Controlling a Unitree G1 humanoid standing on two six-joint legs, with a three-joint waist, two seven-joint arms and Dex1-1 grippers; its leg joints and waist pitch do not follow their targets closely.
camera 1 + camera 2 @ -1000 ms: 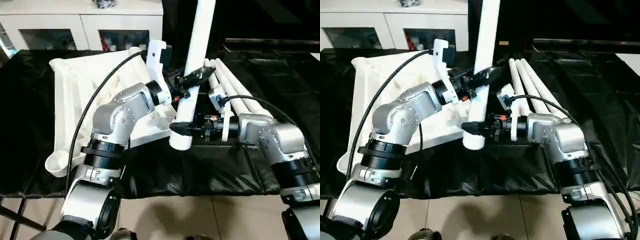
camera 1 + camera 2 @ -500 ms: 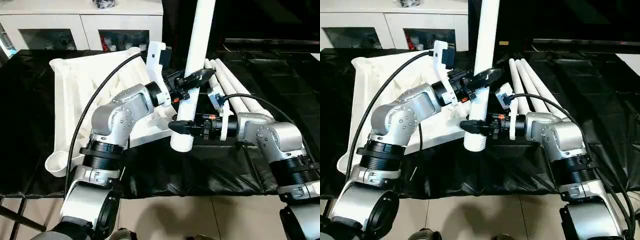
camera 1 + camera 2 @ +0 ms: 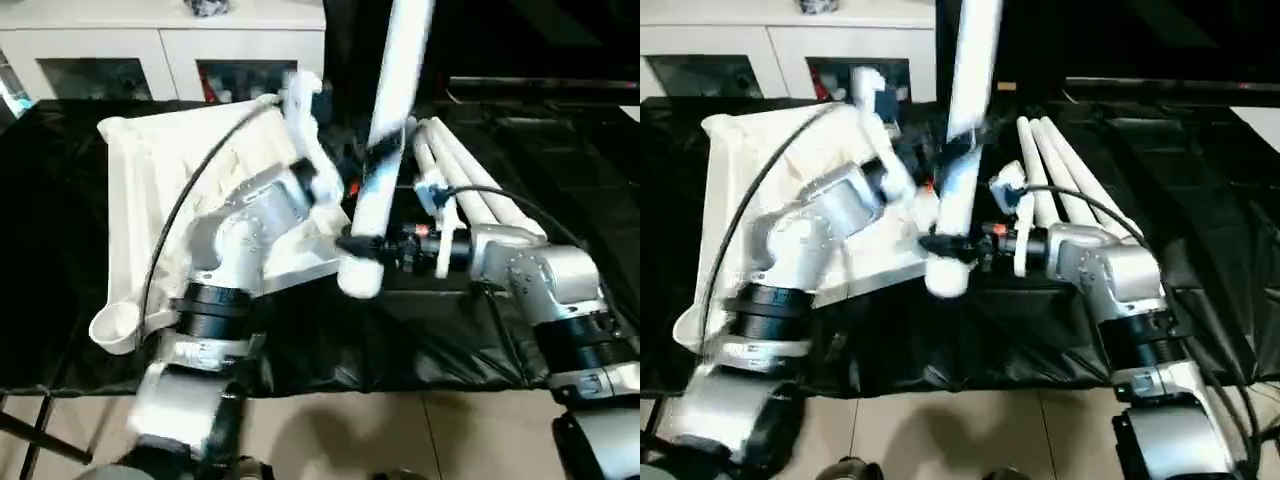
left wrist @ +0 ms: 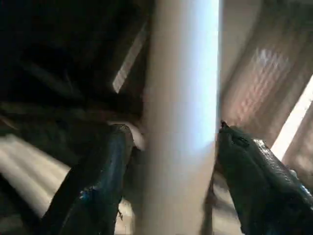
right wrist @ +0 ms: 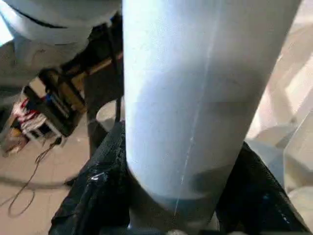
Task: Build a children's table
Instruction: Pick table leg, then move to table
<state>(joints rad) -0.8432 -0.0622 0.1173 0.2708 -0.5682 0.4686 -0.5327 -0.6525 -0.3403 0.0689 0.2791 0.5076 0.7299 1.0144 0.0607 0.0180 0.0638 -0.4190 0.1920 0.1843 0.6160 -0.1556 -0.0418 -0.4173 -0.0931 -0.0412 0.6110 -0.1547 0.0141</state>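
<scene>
Both my grippers are around one tube leg [image 3: 392, 120]: left gripper [image 4: 171, 147] mid-tube, right gripper [image 5: 181, 196] just above its lower end. Long axis near vertical, lower end hanging beside the tabletop [image 3: 150, 190], apparently not socketed yet, though blur hides the nearest corner. No leg looks fitted; three spare legs [image 3: 1060, 170] lie beyond my right gripper.

L claw [image 3: 378, 165] opens to release leg [image 3: 385, 150], lower end stays put.
</scene>
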